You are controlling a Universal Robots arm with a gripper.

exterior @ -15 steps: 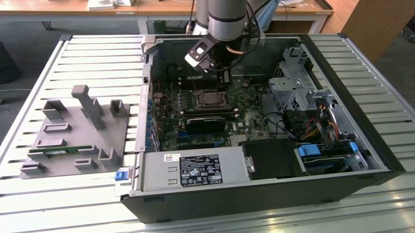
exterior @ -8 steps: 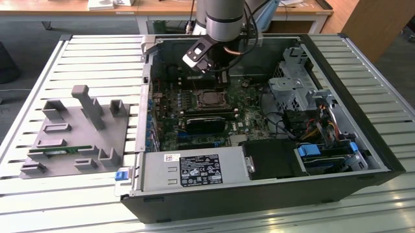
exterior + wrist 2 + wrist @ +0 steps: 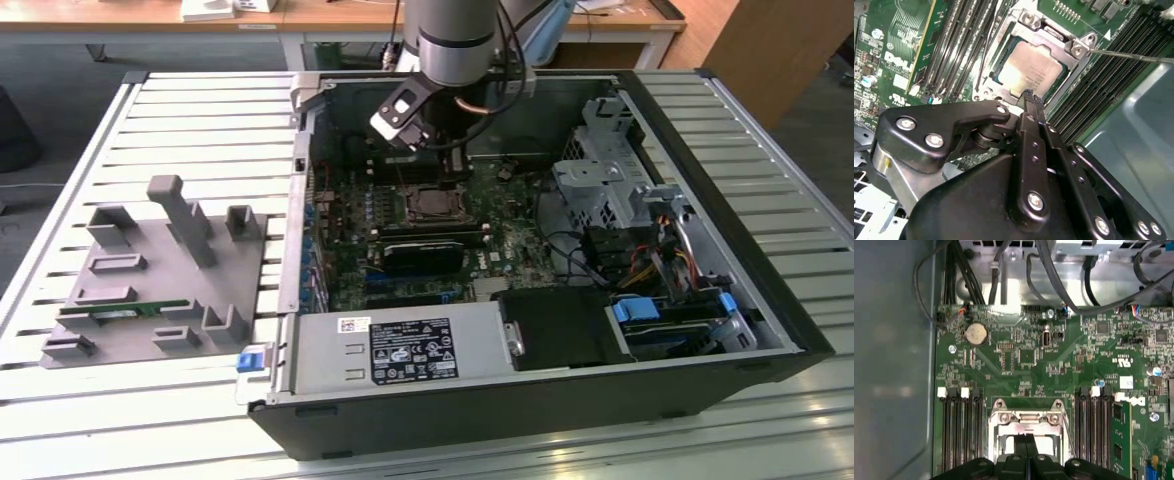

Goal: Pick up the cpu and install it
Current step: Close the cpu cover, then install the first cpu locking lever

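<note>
One cpu (image 3: 1029,70) seated in its metal socket (image 3: 1080,50), fingers (image 3: 1035,107) pressed together just above, holding nothing

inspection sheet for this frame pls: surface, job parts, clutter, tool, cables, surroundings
Surface: slatted metal table, open computer case lying on it.
Job's things: cpu sits inside the metal-framed socket on the motherboard.
Clutter: grey fixture tray on the table at the exterior view's left, a green memory stick in it.
Tool: tool above the socket, fingers closed together, nothing between them.
Cables: black bundles along the case wall; coloured wires near the drive bay.
Surroundings: wooden desks behind.
</note>
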